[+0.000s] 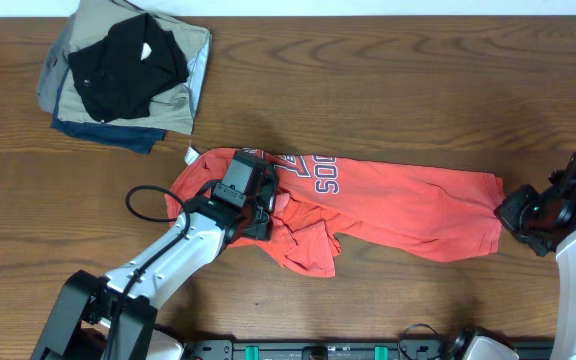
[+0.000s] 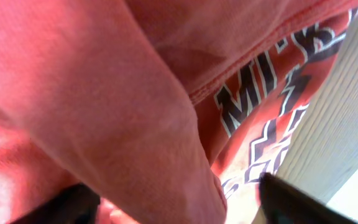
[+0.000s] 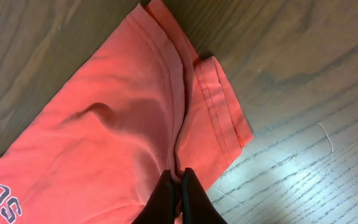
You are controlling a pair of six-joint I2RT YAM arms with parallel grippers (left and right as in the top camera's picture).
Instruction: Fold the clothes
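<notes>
The coral-red T-shirt (image 1: 398, 205) lies stretched left to right across the middle of the table, with navy-and-white lettering (image 1: 313, 172) facing up and a white neck tag (image 1: 192, 153) at its left end. Its lower left part is bunched up. My left gripper (image 1: 256, 205) rests on that bunched part; in the left wrist view its fingers (image 2: 173, 202) are wide apart with a fold of the T-shirt (image 2: 104, 112) between them. My right gripper (image 1: 509, 215) is at the shirt's right edge, shut (image 3: 180, 177) on a pinch of the T-shirt (image 3: 117, 124) near the hem.
A stack of folded garments stands at the back left: a black one (image 1: 123, 62) on top, over khaki (image 1: 173, 105), light blue and navy (image 1: 108, 132) ones. The wooden table (image 1: 418, 90) lies bare behind and in front of the shirt.
</notes>
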